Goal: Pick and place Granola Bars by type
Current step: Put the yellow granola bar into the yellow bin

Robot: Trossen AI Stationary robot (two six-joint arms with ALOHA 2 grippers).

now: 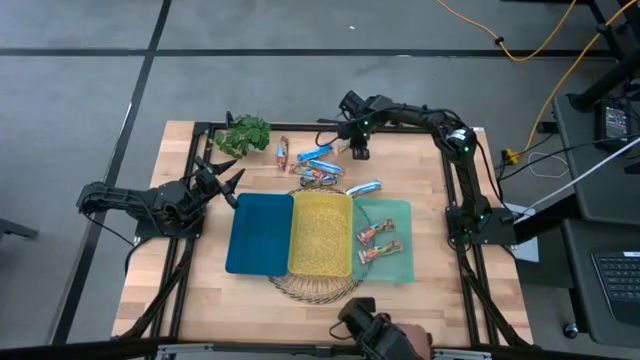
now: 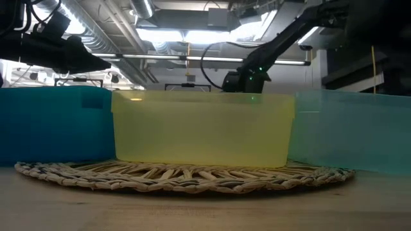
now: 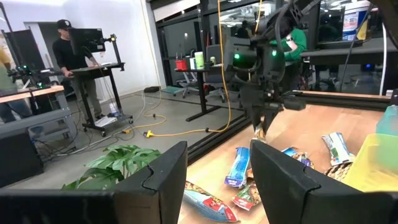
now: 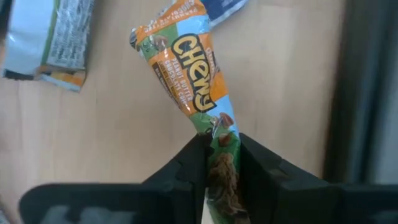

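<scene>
Granola bar (image 4: 198,93) pinched in right tool (image 4: 221,155), wrist-view only.

Orange-green Chewy bar (image 4: 198,93) — pinched, dangling; others (image 1: 318,168) scattered on table

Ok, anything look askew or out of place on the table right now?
One thing: the orange-and-teal bar in the right pincer is pinched at one end only, so it sticks out crooked. A blue-white bar lies loose on the table beside the green bin, not in it. Otherwise nothing stands out.
</scene>
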